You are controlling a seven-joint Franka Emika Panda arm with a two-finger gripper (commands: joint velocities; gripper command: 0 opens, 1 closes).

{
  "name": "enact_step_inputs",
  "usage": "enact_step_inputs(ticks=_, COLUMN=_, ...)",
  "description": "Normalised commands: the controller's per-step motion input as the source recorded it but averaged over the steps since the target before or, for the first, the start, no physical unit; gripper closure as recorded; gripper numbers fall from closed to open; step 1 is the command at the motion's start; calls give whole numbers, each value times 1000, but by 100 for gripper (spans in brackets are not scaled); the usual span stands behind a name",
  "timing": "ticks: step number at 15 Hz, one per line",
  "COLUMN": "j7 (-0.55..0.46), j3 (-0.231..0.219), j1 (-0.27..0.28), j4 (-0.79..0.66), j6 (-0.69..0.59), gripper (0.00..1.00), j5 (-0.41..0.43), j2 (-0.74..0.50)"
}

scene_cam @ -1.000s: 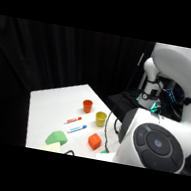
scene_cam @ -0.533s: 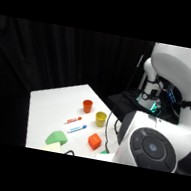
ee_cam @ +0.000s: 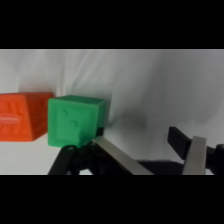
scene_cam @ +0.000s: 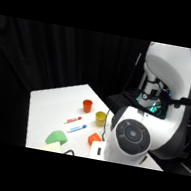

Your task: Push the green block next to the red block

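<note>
Wrist view: the green block [ee_cam: 76,121] sits on the white table [ee_cam: 160,80] with its left face against, or just overlapping in view, the red block [ee_cam: 22,116]; whether the two truly touch cannot be told from this angle. The gripper [ee_cam: 150,152] is low at the table, its fingers spread apart and holding nothing. One metal finger [ee_cam: 120,157] lies at the green block's lower right corner, on the side away from the red block, which is where a pusher must stand to drive the cube toward its neighbour. The other finger [ee_cam: 196,155] is well clear on bare table. The spread stance suits pushing rather than grasping: only one finger needs to bear on the cube. Side view: the arm's large joint hides the gripper and the green block; only the red block [scene_cam: 94,139] shows beside it, near the table's front edge. Further back stand a yellow cup [scene_cam: 100,118] and an orange-red cup [scene_cam: 87,105], with two markers [scene_cam: 74,124] and a green dome [scene_cam: 56,137] to the left, all apart from the working spot and unlikely to interfere. Judged from the blocks' closeness, the push appears nearly or wholly complete.
</note>
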Motion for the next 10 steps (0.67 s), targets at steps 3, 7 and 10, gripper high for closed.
enact_step_inputs(ticks=3, j7=-149, j3=-144, j1=-182, j4=-756, j6=189, gripper=0, j5=-89, j2=-632)
enact_step_inputs(ticks=7, j7=-295, j3=-39, j1=-262, j4=-525, j6=46, gripper=0, j5=-55, j2=-587)
enact_step_inputs(ticks=10, j7=-583, j3=180, j1=-316, j4=-158, j6=-272, gripper=0, j5=158, j2=-488)
